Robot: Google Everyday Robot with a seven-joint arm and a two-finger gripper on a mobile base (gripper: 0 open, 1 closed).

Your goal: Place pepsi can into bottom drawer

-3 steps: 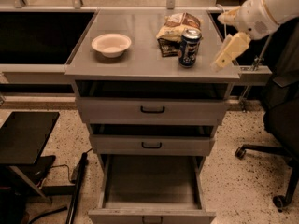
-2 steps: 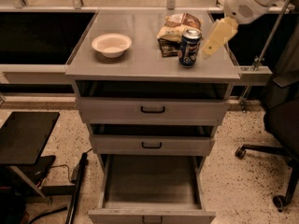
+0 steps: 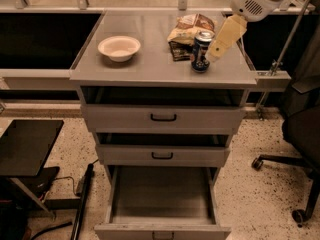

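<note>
- One small dark blue cylindrical pepsi can (image 3: 201, 51) stands upright on the grey desk (image 3: 150, 66). Its long axis is vertical and its silver top points up.
- The can sits toward 4 o'clock on the desk top, near the front edge.
- One tan-and-brown crinkled snack bag (image 3: 189, 30) lies just behind the can, at its 11 o'clock.
- One cream round bowl (image 3: 119, 47) sits well apart from the can, at its 9 o'clock.
- There are three grey drawers. The two shallow upper drawers (image 3: 162, 118) with black handles are slightly out. The deep bottom drawer (image 3: 162, 194), at 6 o'clock in the view, is pulled far out and shows its flat grey floor.
- One white arm housing (image 3: 255, 1) enters at 1 o'clock and slants down toward 7 o'clock.
- The tan gripper (image 3: 225, 36) hangs just beside the can at its 2 o'clock, tilted, with its tip near the can's upper side. I cannot tell whether it touches the can, but it is parted.
- One dark office chair (image 3: 300, 134) stands at 3 o'clock.
</note>
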